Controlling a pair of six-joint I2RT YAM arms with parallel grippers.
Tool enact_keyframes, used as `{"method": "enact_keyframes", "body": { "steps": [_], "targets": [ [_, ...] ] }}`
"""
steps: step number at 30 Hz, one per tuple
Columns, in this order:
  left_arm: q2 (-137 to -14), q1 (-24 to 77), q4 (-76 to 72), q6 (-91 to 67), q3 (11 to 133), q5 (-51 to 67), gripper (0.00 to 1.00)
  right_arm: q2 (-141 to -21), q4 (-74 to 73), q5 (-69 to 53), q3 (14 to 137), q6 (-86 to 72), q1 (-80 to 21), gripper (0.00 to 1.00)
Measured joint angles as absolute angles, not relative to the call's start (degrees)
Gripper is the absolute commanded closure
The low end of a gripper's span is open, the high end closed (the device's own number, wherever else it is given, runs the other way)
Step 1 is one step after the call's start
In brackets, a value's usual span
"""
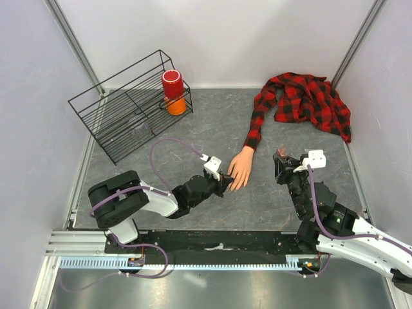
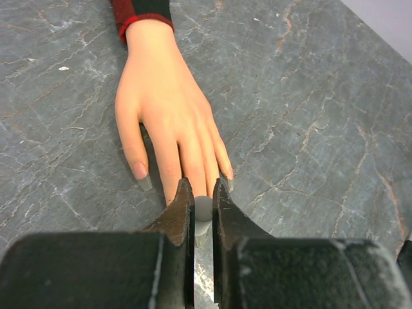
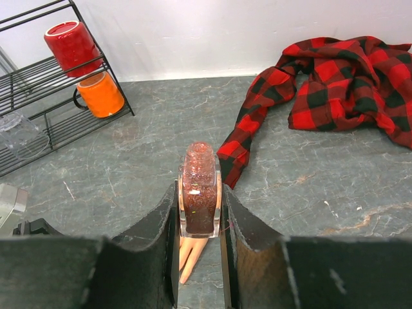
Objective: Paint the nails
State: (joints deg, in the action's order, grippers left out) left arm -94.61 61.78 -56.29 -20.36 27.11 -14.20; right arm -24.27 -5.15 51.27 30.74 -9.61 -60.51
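Note:
The pale peach mannequin hand (image 1: pixel 241 168) lies palm down on the grey table and extends from a red-and-black plaid sleeve (image 1: pixel 256 125). In the left wrist view the hand (image 2: pixel 164 109) points toward me, with long clear nails (image 2: pixel 143 179) on the thumb and little finger. My left gripper (image 1: pixel 223 182) is shut on a small grey-white cap (image 2: pixel 203 209), right over the middle fingertips, which it hides. My right gripper (image 1: pixel 281 158) is shut on a clear bottle of red glitter polish (image 3: pixel 200 187), held upright and uncapped, to the right of the hand.
A black wire rack (image 1: pixel 122 112) stands at the back left with a red mug (image 1: pixel 172 84) and an orange mug (image 1: pixel 176 105). The bunched plaid shirt (image 1: pixel 309 100) lies at the back right. White walls close in the table.

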Motion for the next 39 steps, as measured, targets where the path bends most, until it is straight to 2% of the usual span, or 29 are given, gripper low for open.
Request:
{"method": "enact_keyframes", "body": {
  "steps": [39],
  "targets": [
    [-97.9, 61.4, -56.0, -18.9, 29.4, -15.1, 0.98, -23.9, -4.3, 50.8, 30.3, -9.2, -60.5, 1.00]
  ]
}}
